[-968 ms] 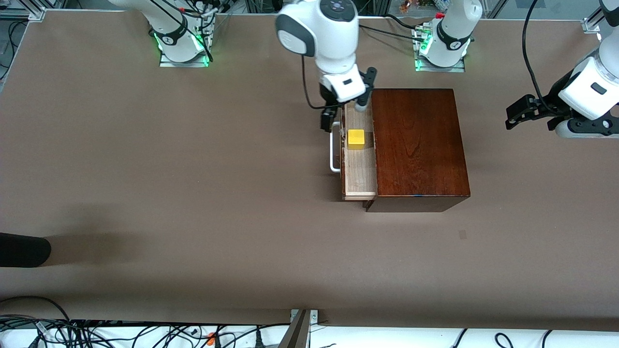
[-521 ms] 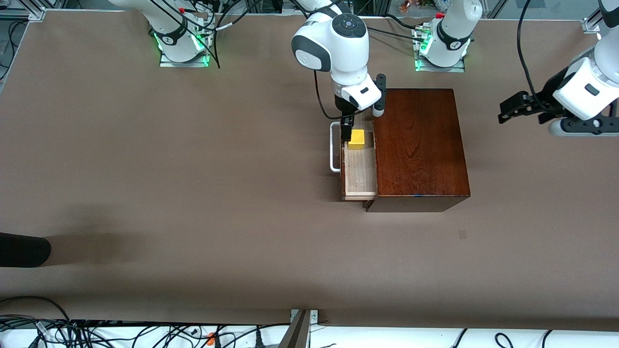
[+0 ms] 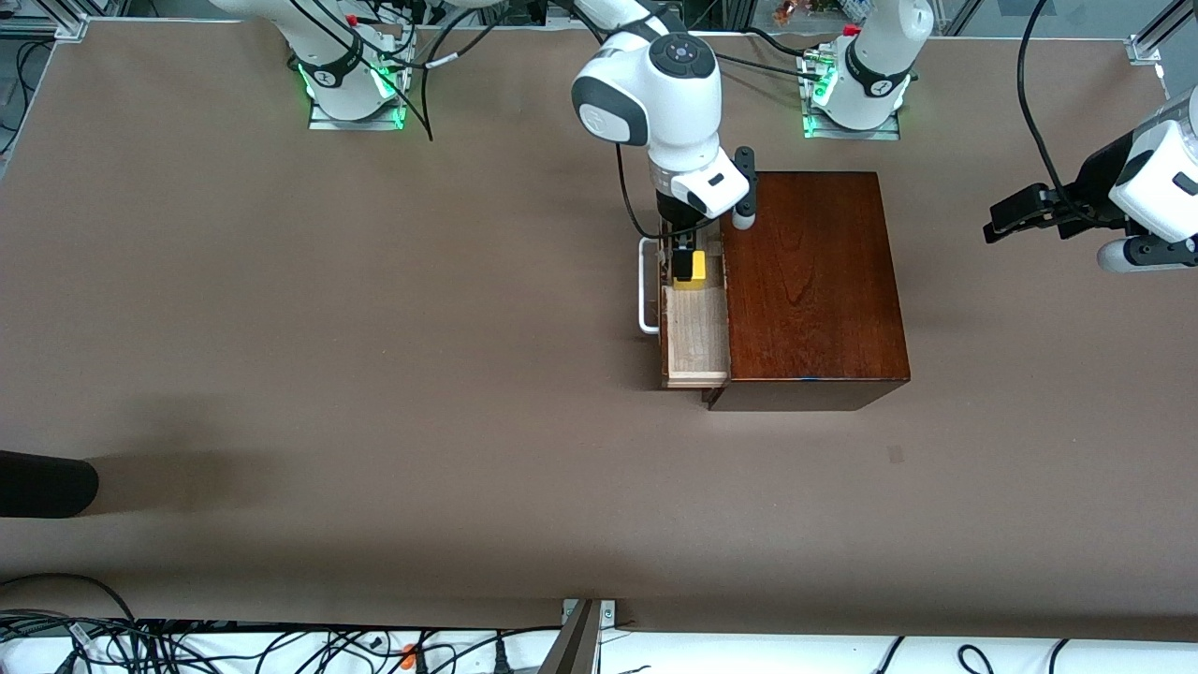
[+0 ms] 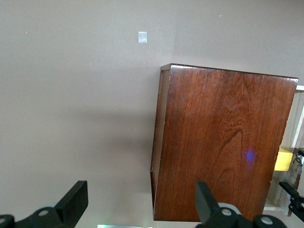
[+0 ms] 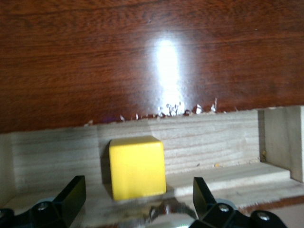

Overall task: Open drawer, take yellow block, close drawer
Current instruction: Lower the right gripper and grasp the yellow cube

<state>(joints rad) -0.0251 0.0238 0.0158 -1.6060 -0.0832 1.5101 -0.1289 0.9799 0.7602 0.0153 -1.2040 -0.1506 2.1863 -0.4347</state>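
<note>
Now the drawer (image 3: 694,323) is out and my right gripper (image 3: 684,263) hangs over the yellow block (image 3: 691,269) inside it, fingers (image 5: 69,194) spread wide — next, lower and close squarely — left gripper (image 3: 1015,215) waits, open.

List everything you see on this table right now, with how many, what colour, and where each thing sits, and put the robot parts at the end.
wooden box: one, dark reddish-brown, on the table toward the left arm's end.
drawer: one, pale wood inside, pulled open out of the wooden box toward the right arm's end.
handle: one, white loop, on the drawer's front.
yellow block: one, bright yellow, standing in the drawer.
table: one, brown surface.
cables: several, black and white, past the table edge nearest the front camera.
right gripper: one, black fingers open, hanging above the yellow block in the drawer.
left gripper: one, black, open, waiting in the air at the left arm's end of the table.
</note>
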